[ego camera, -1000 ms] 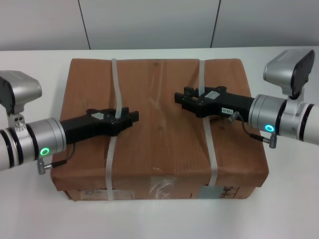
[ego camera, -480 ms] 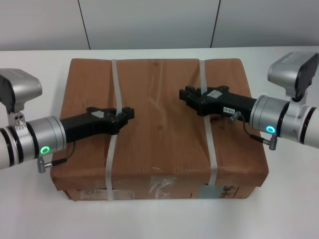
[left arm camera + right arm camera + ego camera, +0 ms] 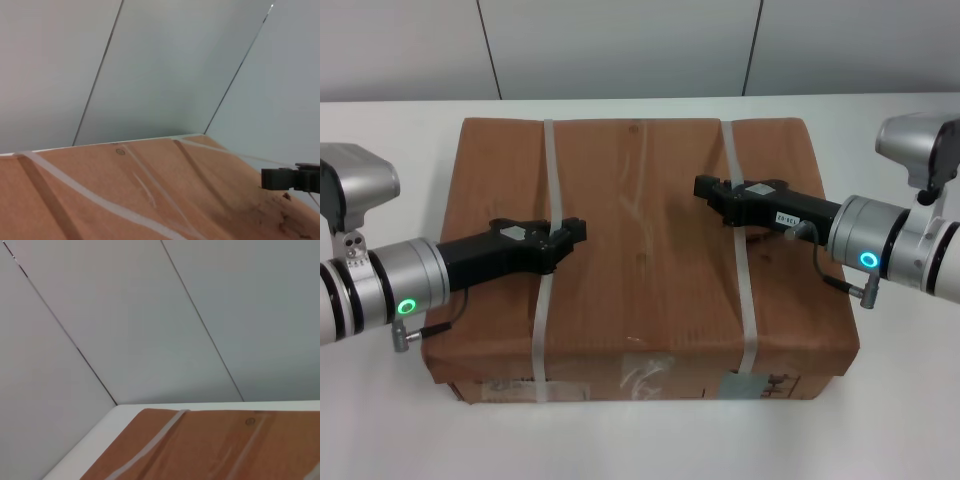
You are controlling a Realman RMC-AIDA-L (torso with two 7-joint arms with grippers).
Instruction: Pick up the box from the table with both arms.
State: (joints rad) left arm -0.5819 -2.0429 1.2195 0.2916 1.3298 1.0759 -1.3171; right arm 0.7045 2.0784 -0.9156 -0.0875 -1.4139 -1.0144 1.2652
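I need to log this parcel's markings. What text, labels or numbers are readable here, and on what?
None can be read.
Labels on the near side of the box: print too blurred.
Small white sticker on the right gripper: dark characters, too small.
Small grey plate on the left gripper: no legible print.
The whitish straps carry no writing.

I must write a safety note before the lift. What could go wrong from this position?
1. The left gripper and right gripper are both above the top of the large flat brown cardboard box, not at its sides, so a lift now would probably pull on the straps, not the box itself.
2. Each gripper is over a whitish plastic strap; the pull might strain one.
3. The box lies close to the white table's near edge.
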